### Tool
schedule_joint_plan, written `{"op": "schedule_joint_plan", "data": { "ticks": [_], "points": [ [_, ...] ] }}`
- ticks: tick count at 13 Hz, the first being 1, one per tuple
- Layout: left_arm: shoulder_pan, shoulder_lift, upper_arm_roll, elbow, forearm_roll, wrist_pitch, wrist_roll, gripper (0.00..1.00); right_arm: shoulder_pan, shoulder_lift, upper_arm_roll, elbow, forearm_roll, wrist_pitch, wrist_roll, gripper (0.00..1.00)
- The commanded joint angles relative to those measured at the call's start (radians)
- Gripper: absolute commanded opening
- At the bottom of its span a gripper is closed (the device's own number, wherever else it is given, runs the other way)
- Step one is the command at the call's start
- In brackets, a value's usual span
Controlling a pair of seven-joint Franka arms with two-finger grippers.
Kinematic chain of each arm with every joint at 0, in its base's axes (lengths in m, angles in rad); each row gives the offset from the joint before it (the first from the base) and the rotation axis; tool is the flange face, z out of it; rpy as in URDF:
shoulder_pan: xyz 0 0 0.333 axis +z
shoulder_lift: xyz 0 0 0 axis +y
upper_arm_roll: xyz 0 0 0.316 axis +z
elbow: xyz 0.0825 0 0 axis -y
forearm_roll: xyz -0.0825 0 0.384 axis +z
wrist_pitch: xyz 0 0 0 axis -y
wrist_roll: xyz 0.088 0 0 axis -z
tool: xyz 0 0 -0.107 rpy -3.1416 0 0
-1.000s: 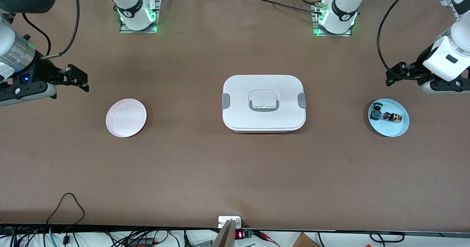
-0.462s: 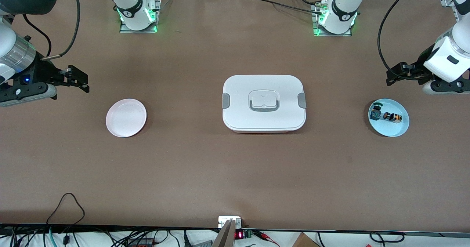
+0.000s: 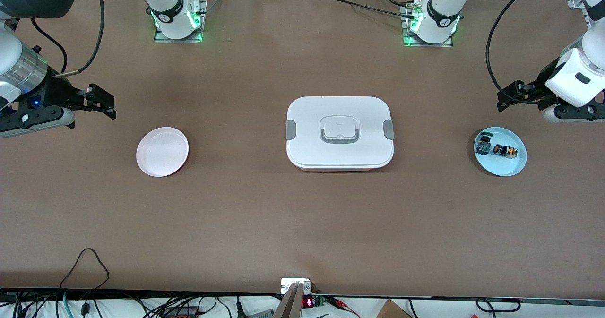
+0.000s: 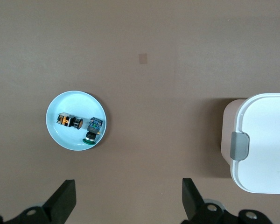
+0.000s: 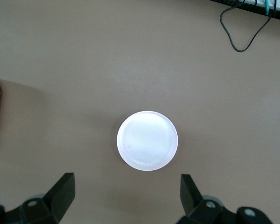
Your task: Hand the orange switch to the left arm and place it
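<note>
The orange switch (image 3: 505, 151) lies in a light blue plate (image 3: 506, 167) toward the left arm's end of the table, beside a green-and-black part (image 3: 483, 143). My left gripper (image 3: 505, 98) is open and empty, up in the air near that plate. The left wrist view shows the switch (image 4: 65, 121), the plate (image 4: 65, 138) and my open left gripper (image 4: 127, 186). The white box (image 3: 339, 132) stands at the table's middle. My right gripper (image 3: 106, 103) is open and empty over the table near a pale pink plate (image 3: 162, 151). It also shows open in the right wrist view (image 5: 126, 181).
The pink plate (image 5: 147, 140) holds nothing. The box's corner with a grey clip shows in the left wrist view (image 4: 266, 144). A black cable loop (image 3: 85, 261) lies near the table's front edge. Bare brown table lies between the plates and the box.
Both arms have shifted only very slightly. Nothing on the table has moved.
</note>
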Motion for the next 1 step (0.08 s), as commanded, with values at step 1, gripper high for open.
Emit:
{"op": "schedule_joint_plan", "data": {
  "ticks": [1],
  "points": [
    [0.005, 0.021, 0.000, 0.037, -0.012, -0.026, 0.022, 1.00, 0.005, -0.019, 0.001, -0.016, 0.003, 0.009, 0.005, 1.00]
  ]
}}
